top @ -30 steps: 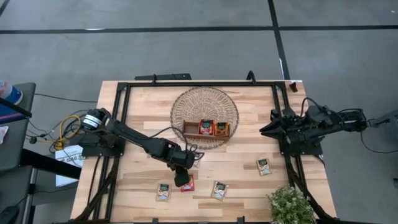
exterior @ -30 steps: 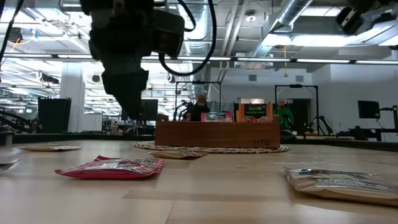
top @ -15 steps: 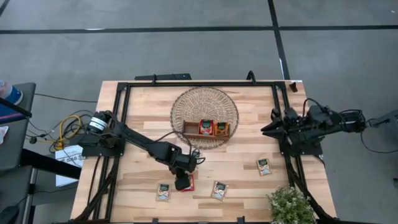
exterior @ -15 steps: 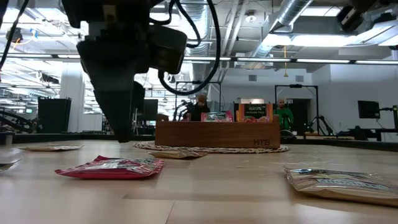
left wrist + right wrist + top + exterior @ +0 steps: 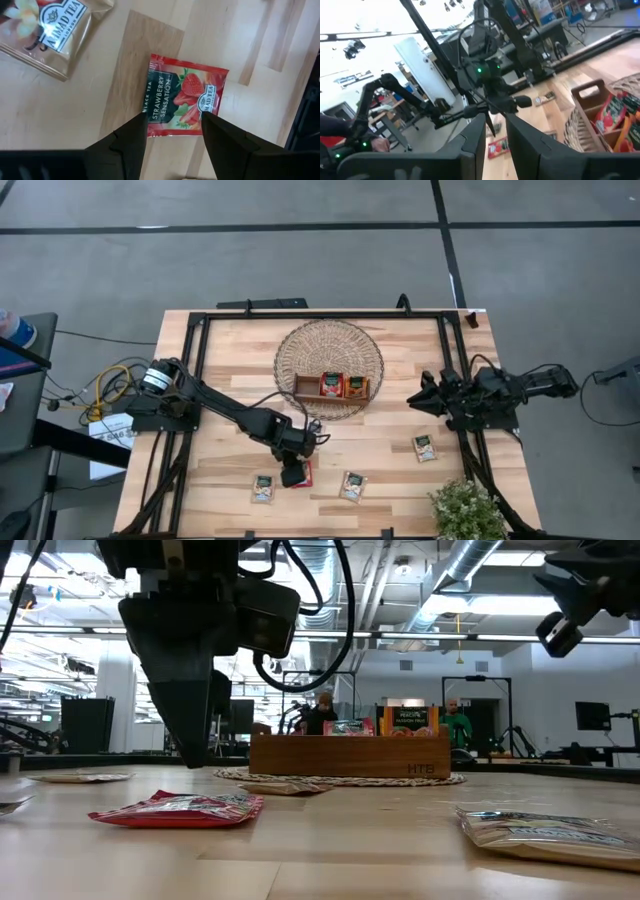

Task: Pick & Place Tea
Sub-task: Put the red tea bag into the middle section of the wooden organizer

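A red tea sachet [image 5: 186, 101] lies flat on the wood near the table's near edge, also visible as the red sachet [image 5: 302, 475] under the left arm and the red sachet [image 5: 180, 808] in the low view. My left gripper [image 5: 175, 117] hangs just above it, pointing down and open, a finger on either side of one edge of the sachet without touching it. My right gripper [image 5: 414, 400] is nearly closed and in the air at the table's right side, holding nothing. Two sachets, red and orange, stand in the wooden tray [image 5: 306, 388] on the wicker mat [image 5: 329, 345].
Three pale sachets lie flat: one [image 5: 262, 488] left of the red one, one [image 5: 352, 485] right of it, one [image 5: 425, 447] below the right arm. A potted plant [image 5: 466, 510] stands at the near right corner. Black frame rails run along the table's sides.
My left gripper has come down over the red sachet and a little toward the near edge, staying open. My right arm has come down at the table's right side. The sachets have not moved.
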Tool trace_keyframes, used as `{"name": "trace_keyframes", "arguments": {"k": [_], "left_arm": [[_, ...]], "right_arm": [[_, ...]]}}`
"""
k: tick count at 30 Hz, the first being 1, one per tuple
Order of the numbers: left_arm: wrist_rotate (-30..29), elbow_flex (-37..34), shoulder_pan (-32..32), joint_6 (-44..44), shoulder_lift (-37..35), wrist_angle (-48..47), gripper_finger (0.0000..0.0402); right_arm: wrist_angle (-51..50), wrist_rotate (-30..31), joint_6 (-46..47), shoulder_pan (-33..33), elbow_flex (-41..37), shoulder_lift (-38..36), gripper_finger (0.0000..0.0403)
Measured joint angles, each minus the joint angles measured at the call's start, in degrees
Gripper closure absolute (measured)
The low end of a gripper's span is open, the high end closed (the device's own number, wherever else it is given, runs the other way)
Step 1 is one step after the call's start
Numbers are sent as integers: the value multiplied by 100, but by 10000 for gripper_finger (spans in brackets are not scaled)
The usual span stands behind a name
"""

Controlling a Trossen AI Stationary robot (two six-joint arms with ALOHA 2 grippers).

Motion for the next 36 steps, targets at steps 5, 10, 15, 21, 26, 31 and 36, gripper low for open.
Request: {"name": "trace_keyframes", "arguments": {"k": [5,10,15,21,26,31,36], "left_arm": [[-2,0,0,63,5,-25,222],[-237,0,47,251,35,-48,222],[-512,0,156,333,59,-86,222],[-583,0,164,517,191,-120,222],[-666,28,75,545,356,-215,222],[-766,60,10,546,519,-223,222],[-1168,68,-168,508,590,-370,227]], "right_arm": [[13,2,2,0,-53,-81,334],[29,5,3,0,-53,-81,334],[212,25,7,-2,-53,-81,334],[263,39,9,-2,-53,-81,334],[302,46,11,-2,-47,-69,334],[311,155,13,-2,-47,-70,334],[327,308,13,-9,-47,-70,334]]}}
